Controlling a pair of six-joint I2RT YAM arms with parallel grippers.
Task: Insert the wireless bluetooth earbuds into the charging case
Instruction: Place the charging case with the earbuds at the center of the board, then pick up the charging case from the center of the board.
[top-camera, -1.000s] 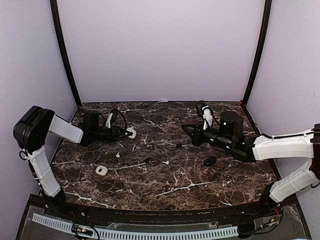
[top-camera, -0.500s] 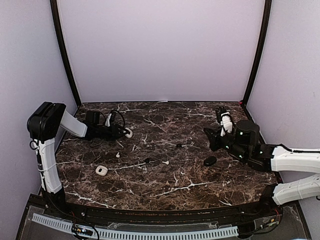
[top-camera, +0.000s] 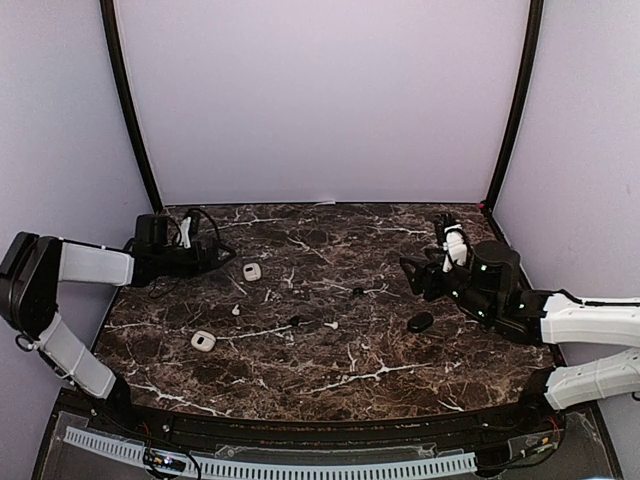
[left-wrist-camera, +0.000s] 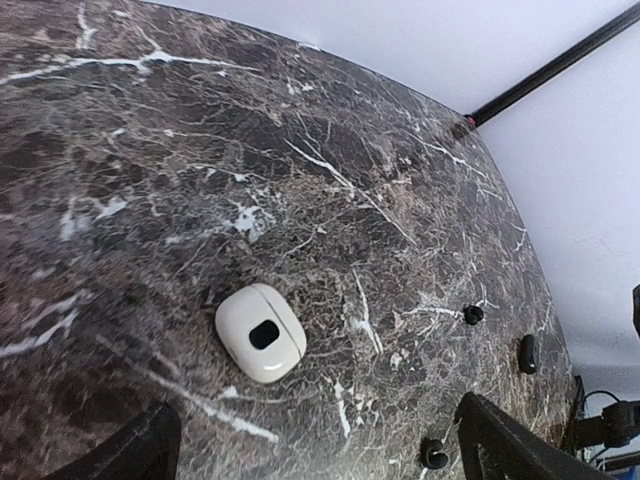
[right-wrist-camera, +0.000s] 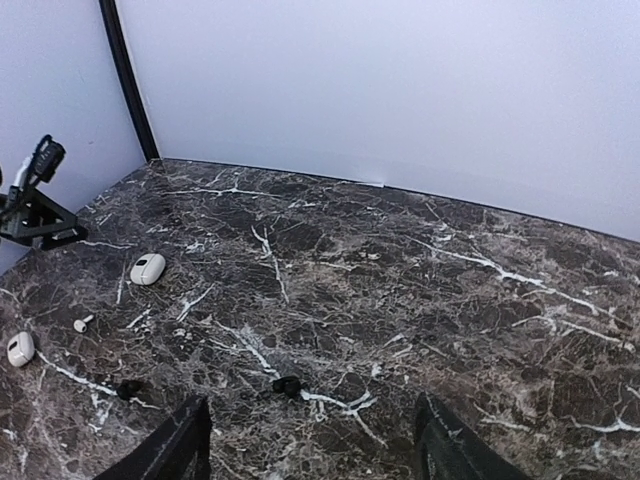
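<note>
Facing off across marble table (top-camera: 380, 375).
Holding left gripper (top-camera: 224, 255) near a white case (top-camera: 252, 271), right gripper (top-camera: 408, 275) near a black case (top-camera: 420, 322).

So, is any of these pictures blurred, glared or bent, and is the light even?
Top external: soft, even light, no glare on the table; its near edge looks bowed, perhaps from the lens. Left wrist: the white case is sharp, the left gripper dark and soft at the bottom corners. Right wrist: the table is clear, the right gripper dark and blurred.

Two white cases (top-camera: 252, 271) (top-camera: 203, 341), one black case (top-camera: 420, 322), perhaps four earbuds (top-camera: 236, 310) (top-camera: 330, 325) (top-camera: 358, 291) (top-camera: 295, 321)
</note>
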